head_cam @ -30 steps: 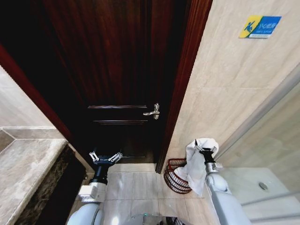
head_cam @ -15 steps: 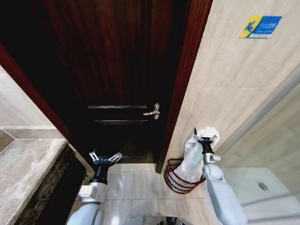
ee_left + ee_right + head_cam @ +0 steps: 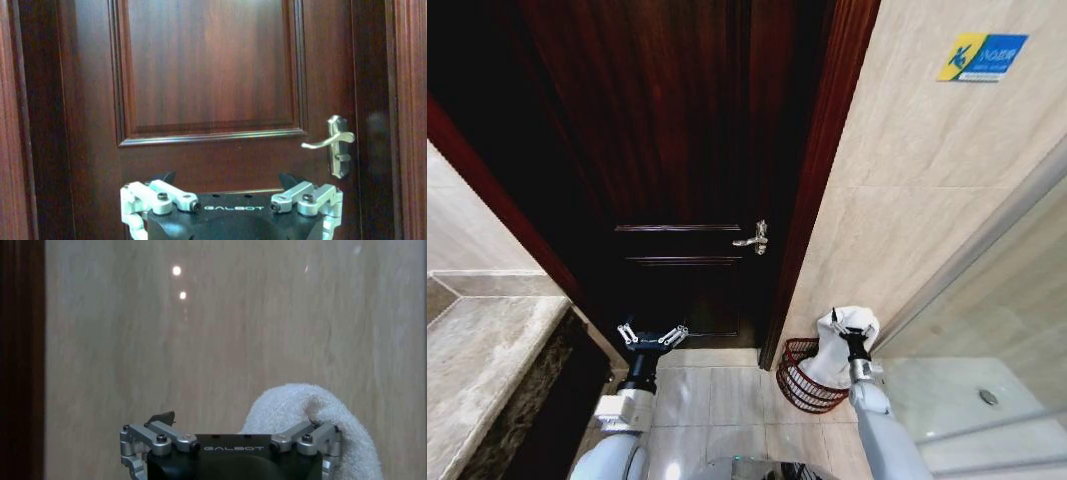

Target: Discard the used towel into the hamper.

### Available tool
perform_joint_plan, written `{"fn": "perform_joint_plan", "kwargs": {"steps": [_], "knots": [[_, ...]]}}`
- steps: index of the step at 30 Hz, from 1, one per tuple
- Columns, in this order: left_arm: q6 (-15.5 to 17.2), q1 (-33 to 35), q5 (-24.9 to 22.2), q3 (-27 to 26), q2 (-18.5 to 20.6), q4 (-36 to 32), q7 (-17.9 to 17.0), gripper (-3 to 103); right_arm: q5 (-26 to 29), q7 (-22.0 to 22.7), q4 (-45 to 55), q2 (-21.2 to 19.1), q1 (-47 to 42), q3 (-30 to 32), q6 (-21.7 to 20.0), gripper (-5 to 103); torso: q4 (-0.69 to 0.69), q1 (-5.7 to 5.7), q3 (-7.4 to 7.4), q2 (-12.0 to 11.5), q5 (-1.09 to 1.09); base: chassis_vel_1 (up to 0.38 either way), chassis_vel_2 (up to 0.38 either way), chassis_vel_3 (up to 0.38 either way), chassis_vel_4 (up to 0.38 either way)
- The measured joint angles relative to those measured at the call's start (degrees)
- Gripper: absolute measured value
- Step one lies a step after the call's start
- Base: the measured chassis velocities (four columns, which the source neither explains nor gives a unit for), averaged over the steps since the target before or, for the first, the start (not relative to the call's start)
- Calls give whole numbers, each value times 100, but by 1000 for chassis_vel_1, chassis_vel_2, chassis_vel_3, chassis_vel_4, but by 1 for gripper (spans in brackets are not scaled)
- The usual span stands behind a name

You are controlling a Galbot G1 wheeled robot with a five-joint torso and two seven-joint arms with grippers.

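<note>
A dark door (image 3: 677,150) fills the wall ahead, with a tiled wall (image 3: 907,180) to its right. At their foot sits the hamper (image 3: 799,378), and directly above its rim the open right gripper (image 3: 855,338) carries the draped towel (image 3: 835,355), whose hanging end dips inside. The left gripper (image 3: 653,336) idles, spread, by the door. Set down off-centre, the towel could drape over the rim and slide out.
</note>
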Motion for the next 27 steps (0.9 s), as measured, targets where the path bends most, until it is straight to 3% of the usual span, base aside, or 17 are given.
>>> {"fn": "perform_joint_plan", "kwargs": {"steps": [3,5,6,8,9,10,12,14,15,16,19,23,27], "knots": [[0,0,0,0,0,0,0,100,-328,565,-77,67,-93,-52,-591,100,0,0,0,0,2,0,0,0,0],[0,0,0,0,0,0,0,100,-351,615,-77,66,-119,-65,-773,100,0,0,0,0,1,0,0,0,0],[0,0,0,0,0,0,0,100,-378,641,-60,54,-171,-90,-1169,100,0,0,0,0,1,0,0,0,0],[0,0,0,0,0,0,0,100,-325,488,127,-40,-275,-162,-1995,100,0,0,0,0,3,0,0,0,0],[0,0,0,0,0,0,0,100,-325,488,127,-40,-275,-162,-1995,100,0,0,0,0,3,0,0,0,0],[0,0,0,0,0,0,0,100,-107,310,345,-176,-350,-265,-2676,100,0,0,0,0,0,0,0,0,0],[0,0,0,0,0,0,0,100,102,160,452,-350,-348,-373,-3358,100,-1,0,0,0,-1,0,0,0,0],[0,0,0,0,0,0,0,100,115,101,452,-402,-324,-388,-3567,100,-1,0,0,0,3,0,0,0,0],[0,0,0,0,0,0,0,100,128,-67,453,-553,-269,-420,-4097,100,0,0,0,0,2,0,0,0,0],[0,0,0,0,0,0,0,100,128,-67,453,-553,-269,-420,-4097,100,0,0,0,0,2,0,0,0,0],[0,0,0,0,0,0,0,100,10,-360,492,-770,-259,-505,-4758,100,0,0,0,0,3,0,0,0,0],[0,0,0,0,0,0,0,100,-311,-508,522,-871,-360,-595,-4833,100,0,0,0,0,0,0,0,0,0],[0,0,0,0,0,0,0,100,-552,-533,571,-860,-546,-592,-4603,100,-1,0,0,0,1,0,0,0,0]]}}
